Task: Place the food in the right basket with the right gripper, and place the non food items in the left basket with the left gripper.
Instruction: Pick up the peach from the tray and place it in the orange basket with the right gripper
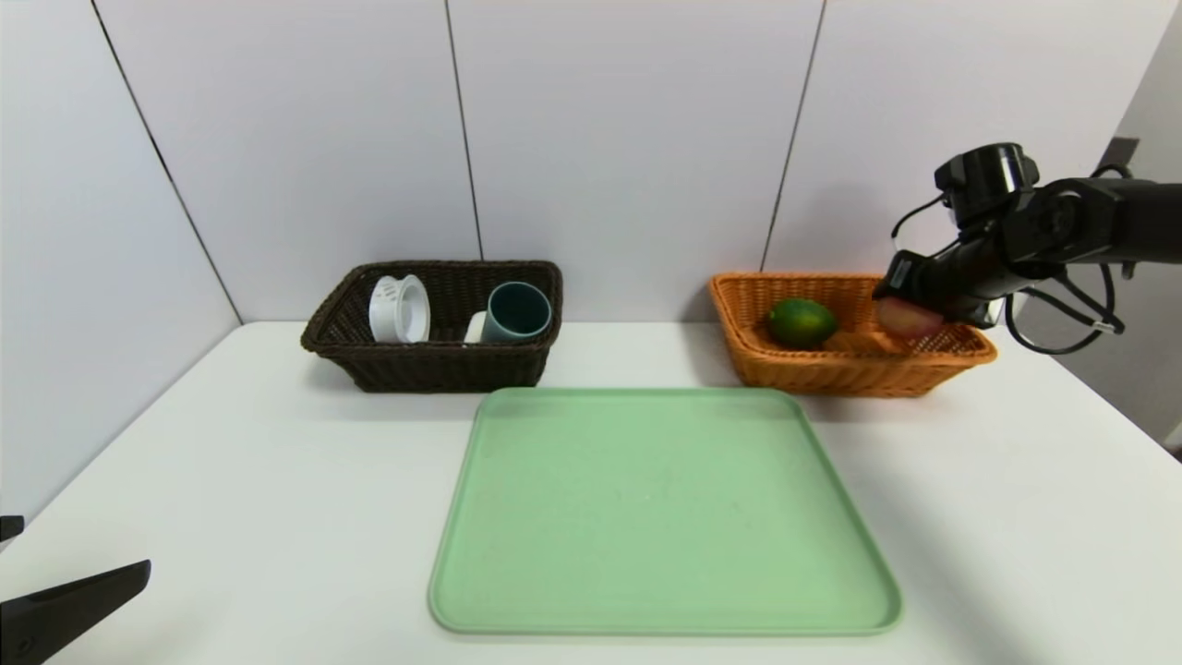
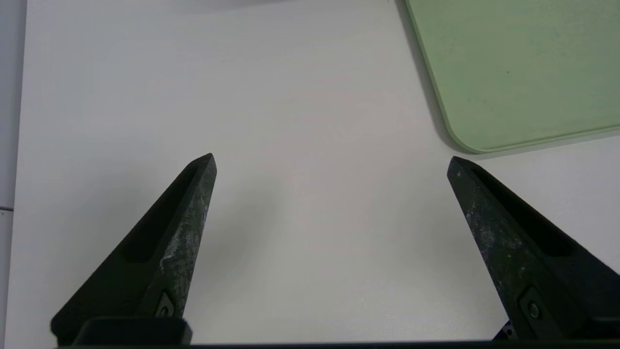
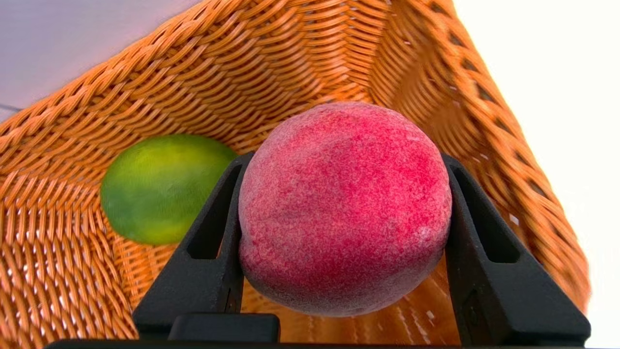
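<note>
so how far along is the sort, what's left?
Nearly finished. Done: the white spool, cup and white block sit in the dark basket; the green fruit lies in the orange basket; the green tray holds nothing. In hand: the right gripper holds the peach over the orange basket. Left: release it. The left gripper is open near the table's front edge.

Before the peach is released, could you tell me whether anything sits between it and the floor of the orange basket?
Nothing visible does. The right hand holds the peach over bare weave in the orange basket; the lime lies off to one side.
</note>
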You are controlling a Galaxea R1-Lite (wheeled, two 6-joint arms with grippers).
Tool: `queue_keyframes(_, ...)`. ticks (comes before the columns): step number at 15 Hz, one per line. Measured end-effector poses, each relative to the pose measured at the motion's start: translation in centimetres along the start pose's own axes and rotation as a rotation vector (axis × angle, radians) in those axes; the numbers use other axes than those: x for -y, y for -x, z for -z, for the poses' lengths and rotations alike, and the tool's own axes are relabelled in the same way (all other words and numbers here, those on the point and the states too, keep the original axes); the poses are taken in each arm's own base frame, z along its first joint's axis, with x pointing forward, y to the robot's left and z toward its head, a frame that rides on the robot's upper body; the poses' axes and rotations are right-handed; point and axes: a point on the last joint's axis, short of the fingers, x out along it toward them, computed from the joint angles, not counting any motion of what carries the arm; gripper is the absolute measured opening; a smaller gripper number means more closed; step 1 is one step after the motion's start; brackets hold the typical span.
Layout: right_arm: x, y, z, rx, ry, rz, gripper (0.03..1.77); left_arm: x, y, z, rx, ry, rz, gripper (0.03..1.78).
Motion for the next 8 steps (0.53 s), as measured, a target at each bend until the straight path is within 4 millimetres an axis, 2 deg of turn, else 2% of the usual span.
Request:
queue_keyframes(4,0.0,-1.9,-0.2,-0.001,-0.008,0.003,1.1,0.0,0.2,0.3,0.0,0.0,0.0,1.69)
queue_keyframes(8,-0.1,-2.8,0.1,-0.014,-0.002,0.008,1.1,0.0,0.4,0.4,0.006,0.001,0.0,1.69)
